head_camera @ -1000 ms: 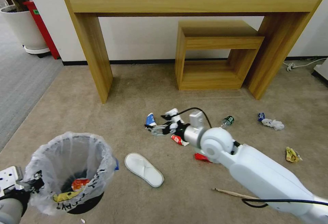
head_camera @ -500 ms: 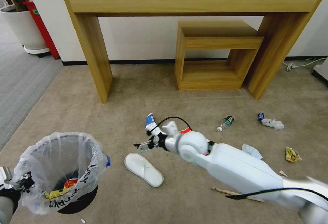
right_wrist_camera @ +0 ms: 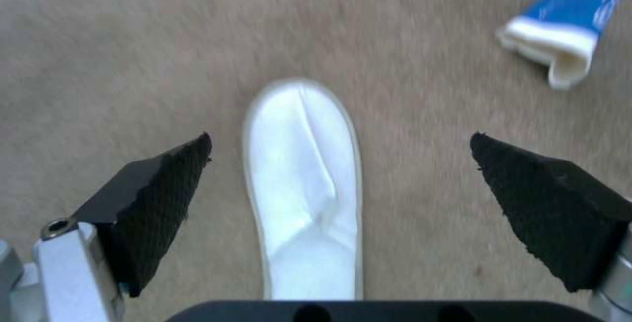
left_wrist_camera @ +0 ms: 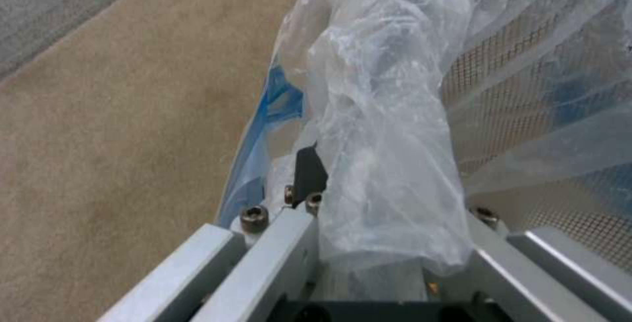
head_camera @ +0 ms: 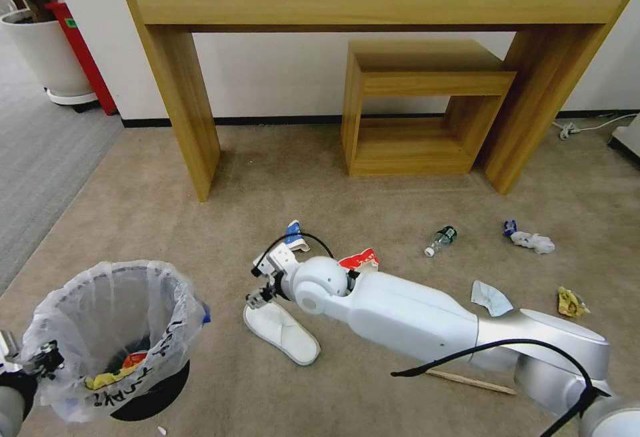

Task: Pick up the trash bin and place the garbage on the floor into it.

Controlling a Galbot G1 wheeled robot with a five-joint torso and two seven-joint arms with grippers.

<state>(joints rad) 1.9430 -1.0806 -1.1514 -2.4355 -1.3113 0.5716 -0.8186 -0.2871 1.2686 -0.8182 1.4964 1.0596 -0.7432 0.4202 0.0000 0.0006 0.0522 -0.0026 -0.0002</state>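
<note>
1 flat white slipper lies on carpet.

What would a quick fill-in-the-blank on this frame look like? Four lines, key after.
1. The right pincer, jaws open, hovers over the white ____ on the carpet.
2. The left pincer grips the rim of the ____, lined with a plastic bag.
3. The small plastic bottle lies on the ____.
4. The folded blue-and-white item lies ____ the slipper, not touching it.

Missing words: slipper; trash bin; carpet; apart from
</note>
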